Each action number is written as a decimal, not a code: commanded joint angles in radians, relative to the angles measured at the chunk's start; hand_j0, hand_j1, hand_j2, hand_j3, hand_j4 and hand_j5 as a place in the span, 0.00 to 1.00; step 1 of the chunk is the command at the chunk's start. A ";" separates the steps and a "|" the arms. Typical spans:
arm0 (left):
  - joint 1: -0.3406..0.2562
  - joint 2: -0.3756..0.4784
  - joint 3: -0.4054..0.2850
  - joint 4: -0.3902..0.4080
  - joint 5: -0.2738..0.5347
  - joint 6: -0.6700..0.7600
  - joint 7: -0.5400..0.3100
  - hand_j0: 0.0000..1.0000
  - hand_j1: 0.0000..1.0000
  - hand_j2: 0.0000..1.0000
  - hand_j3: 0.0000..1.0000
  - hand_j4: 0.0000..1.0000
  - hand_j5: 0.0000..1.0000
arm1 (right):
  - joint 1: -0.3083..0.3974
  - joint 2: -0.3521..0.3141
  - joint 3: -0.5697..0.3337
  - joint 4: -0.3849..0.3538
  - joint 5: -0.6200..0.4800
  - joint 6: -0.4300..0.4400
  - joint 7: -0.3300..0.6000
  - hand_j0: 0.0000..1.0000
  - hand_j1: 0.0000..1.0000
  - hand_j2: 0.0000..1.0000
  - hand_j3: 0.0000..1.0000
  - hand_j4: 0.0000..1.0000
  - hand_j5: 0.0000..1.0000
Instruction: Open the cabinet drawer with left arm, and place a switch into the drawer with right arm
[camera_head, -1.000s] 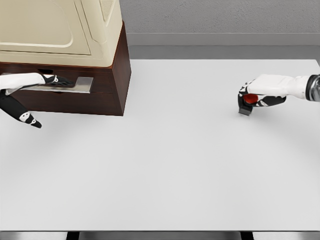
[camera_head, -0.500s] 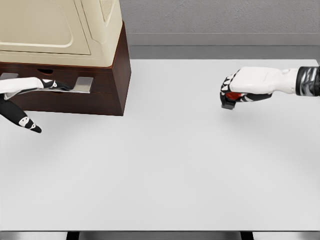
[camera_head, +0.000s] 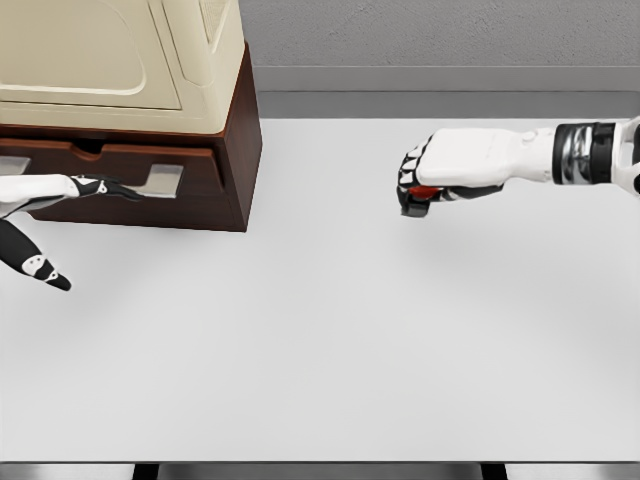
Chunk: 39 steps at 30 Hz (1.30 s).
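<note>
The dark wood cabinet (camera_head: 238, 150) with a cream top stands at the back left of the white table (camera_head: 330, 340). Its drawer (camera_head: 115, 162) is pulled out a little, with a metal handle (camera_head: 164, 179) on the front. My left hand (camera_head: 85, 187) reaches along the drawer front, its fingers stretched out to the handle and its thumb hanging down. My right hand (camera_head: 428, 178) hovers over the table's back middle, shut on a small dark switch (camera_head: 418, 197) with a red part. Most of the switch is hidden in the fist.
A grey wall with a ledge (camera_head: 440, 80) runs behind the table. The table's front edge (camera_head: 320, 462) lies along the bottom of the view.
The right hand has carried the switch leftward from the table's right side toward the middle. The left hand has drawn back and the drawer has come out a little.
</note>
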 joint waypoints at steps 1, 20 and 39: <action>0.000 0.012 -0.033 0.017 -0.147 -0.001 -0.003 1.00 1.00 1.00 1.00 1.00 1.00 | -0.003 0.021 0.012 -0.001 -0.014 0.003 -0.001 0.48 0.48 0.48 0.48 0.48 0.48; 0.046 0.071 -0.028 0.016 -0.148 -0.004 -0.003 1.00 1.00 1.00 1.00 1.00 1.00 | -0.163 0.180 0.147 0.002 -0.065 0.003 -0.001 0.48 0.48 0.48 0.48 0.48 0.48; 0.090 0.130 -0.010 0.016 -0.106 -0.196 -0.003 1.00 1.00 1.00 1.00 1.00 1.00 | -0.287 0.262 0.202 -0.002 -0.157 0.003 -0.001 0.48 0.48 0.48 0.48 0.48 0.48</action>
